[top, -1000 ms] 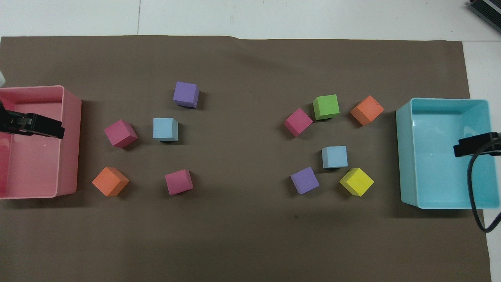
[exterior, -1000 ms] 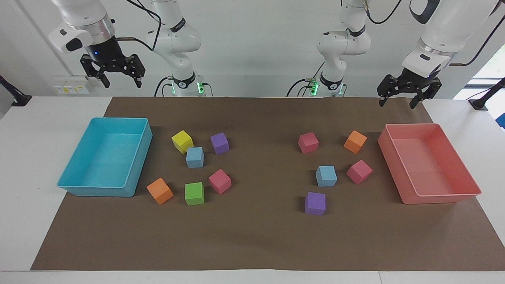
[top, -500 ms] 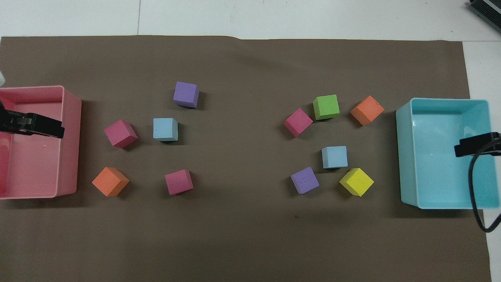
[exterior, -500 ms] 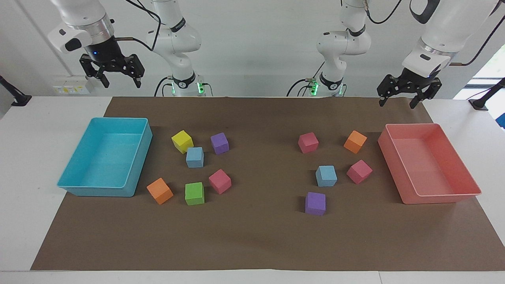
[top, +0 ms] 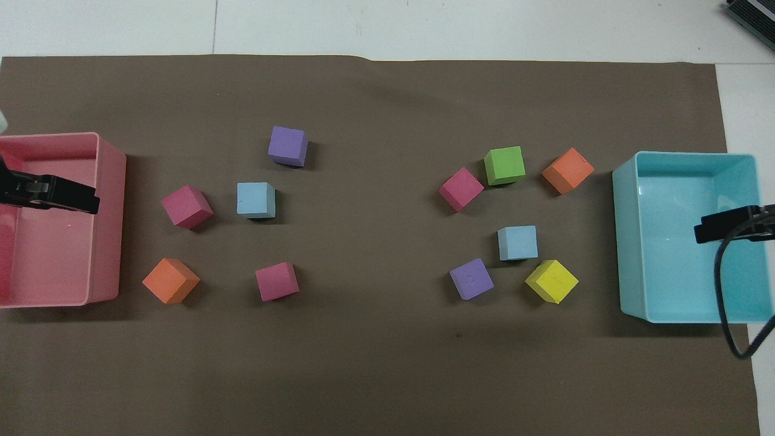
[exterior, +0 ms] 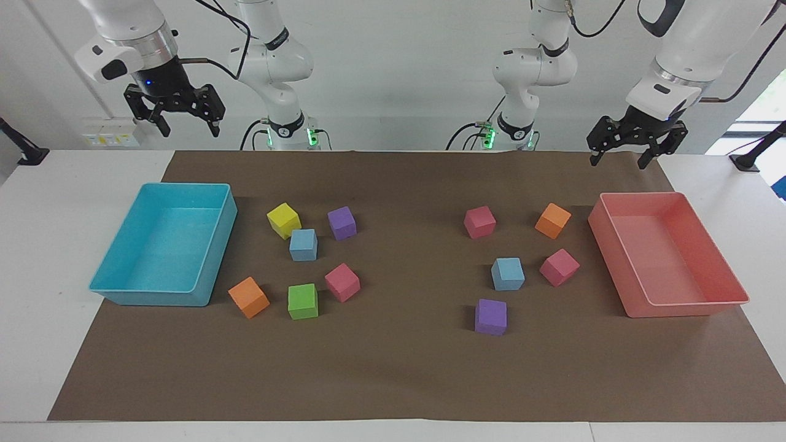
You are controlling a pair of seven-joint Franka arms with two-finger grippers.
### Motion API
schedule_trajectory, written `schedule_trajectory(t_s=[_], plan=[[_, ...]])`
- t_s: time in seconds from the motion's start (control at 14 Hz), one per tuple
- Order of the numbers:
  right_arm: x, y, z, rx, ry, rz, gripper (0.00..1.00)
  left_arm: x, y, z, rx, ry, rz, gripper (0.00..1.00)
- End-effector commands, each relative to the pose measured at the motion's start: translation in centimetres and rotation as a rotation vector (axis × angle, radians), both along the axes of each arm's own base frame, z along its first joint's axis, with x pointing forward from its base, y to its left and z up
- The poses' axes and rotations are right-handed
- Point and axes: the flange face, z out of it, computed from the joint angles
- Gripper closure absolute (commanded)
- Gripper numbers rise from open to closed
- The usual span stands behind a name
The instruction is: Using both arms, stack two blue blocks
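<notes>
Blue blocks (exterior: 303,244) (exterior: 508,273) apart, unstacked; left tool (exterior: 621,151), right tool (exterior: 188,121) raised, fingers spread, overhead cropped.

The brown sheet (exterior: 405,368) covering the table looks like matt paper, with a faint crease. Below the right gripper (exterior: 182,120) the cyan tray (exterior: 161,299) reads as smooth plastic with a soft sheen; the pink tray (exterior: 681,308) under the left gripper (exterior: 621,155) has the same finish. The 2 blue blocks (exterior: 303,244) (exterior: 508,274) look matt and foam-like. Both arms wear glossy white shells with a brushed metal ring (exterior: 150,44) at the right wrist.
</notes>
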Motion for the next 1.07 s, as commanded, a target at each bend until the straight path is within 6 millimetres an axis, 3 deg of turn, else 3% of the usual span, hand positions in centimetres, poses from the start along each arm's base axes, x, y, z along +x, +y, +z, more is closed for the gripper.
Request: schedule_trajectory(t_s=[0.0,0.14,0.36,0.43,0.64,0.86,1.0], plan=[[0.1,0.2,-3.1,-0.007,-0.007,0.034,0.0,-0.3,-0.4,0.5,-0.014,-0.01,-0.006,0.0],[1.1,0.6,-6.1,-0.008,-0.024,0.029,0.0,-0.4,-0.2,0.6,-0.014,-0.011,-0.003,0.0],[2.1,3.1,-10.6,-0.012,-0.032,-0.018,0.0,-0.5,-0.1,0.7,-0.015,-0.007,0.003,0.0],[2.4,5.3,-11.8,-0.013,-0.032,-0.017,0.0,-0.5,-0.1,0.8,-0.017,-0.009,0.003,0.0],[3.7,8.9,-15.9,-0.025,-0.008,-0.051,0.0,-0.5,0.1,0.9,-0.016,-0.011,0.031,0.0],[4.0,10.8,-18.2,-0.02,-0.038,-0.052,0.0,-0.5,0.1,0.8,-0.014,-0.006,0.026,0.0],[4.1,10.9,-20.7,-0.018,-0.042,-0.06,0.0,-0.5,0.6,0.8,-0.014,-0.006,0.039,0.0]])
